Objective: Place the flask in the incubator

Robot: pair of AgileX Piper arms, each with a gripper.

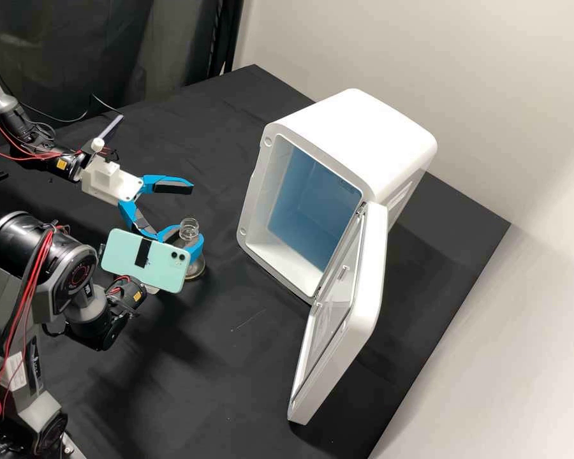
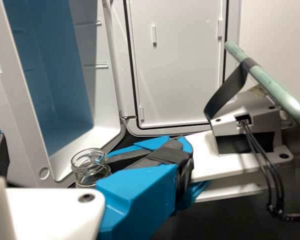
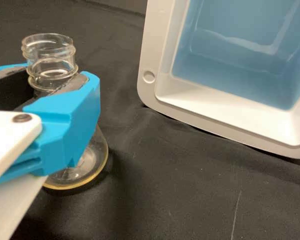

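Black bench (image 1: 236, 357) bears the flask (image 1: 189, 227), neck pinched by the low right hand (image 1: 185, 241), left hand (image 1: 170, 209) spread nearby.

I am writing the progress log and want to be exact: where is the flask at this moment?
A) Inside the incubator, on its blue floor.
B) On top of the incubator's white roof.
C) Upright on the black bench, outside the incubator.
C: the flask stands upright on the black bench, with the right pincer around its neck, in front of the incubator, whose door is open.
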